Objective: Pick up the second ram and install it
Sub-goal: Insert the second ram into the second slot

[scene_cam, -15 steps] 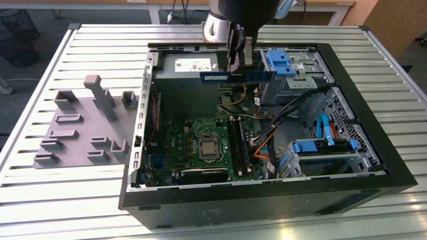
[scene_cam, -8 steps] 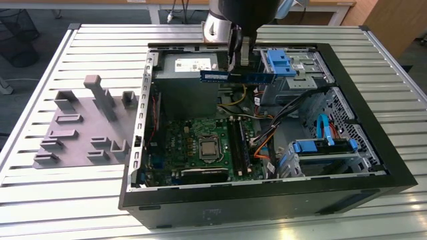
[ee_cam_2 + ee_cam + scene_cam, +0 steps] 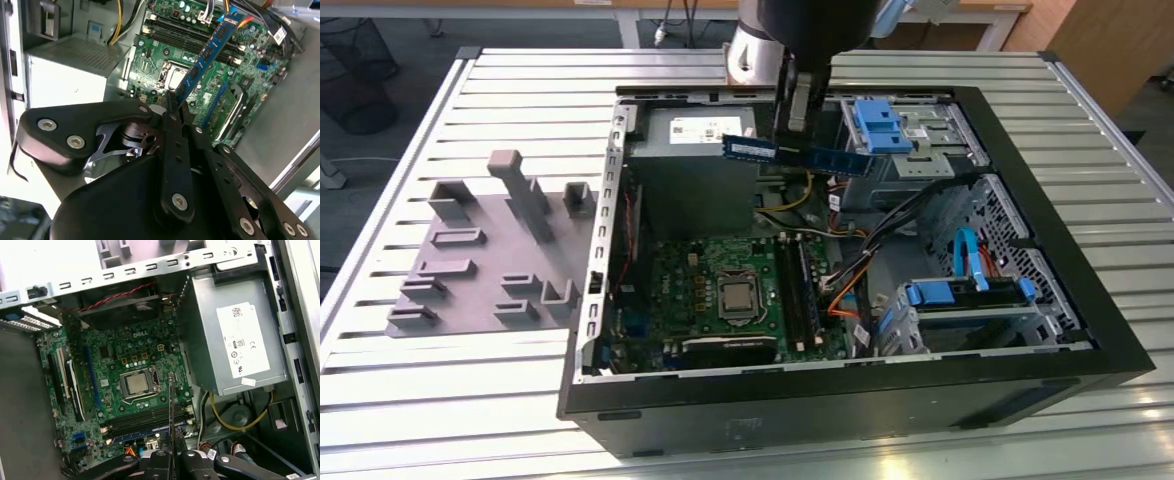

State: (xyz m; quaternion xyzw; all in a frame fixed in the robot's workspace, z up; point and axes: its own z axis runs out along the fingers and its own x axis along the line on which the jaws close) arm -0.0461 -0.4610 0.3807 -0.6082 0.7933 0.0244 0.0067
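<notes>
The hand [image 3: 797,128] grips the second ram [image 3: 797,153] mid-length above the motherboard [image 3: 720,290]; light, stiff, fragile, best held by its edges

Blue ram [image 3: 794,153] with black chips, green motherboard [image 3: 720,290], grey fixture [image 3: 494,250], black tool [image 3: 797,105]
</notes>
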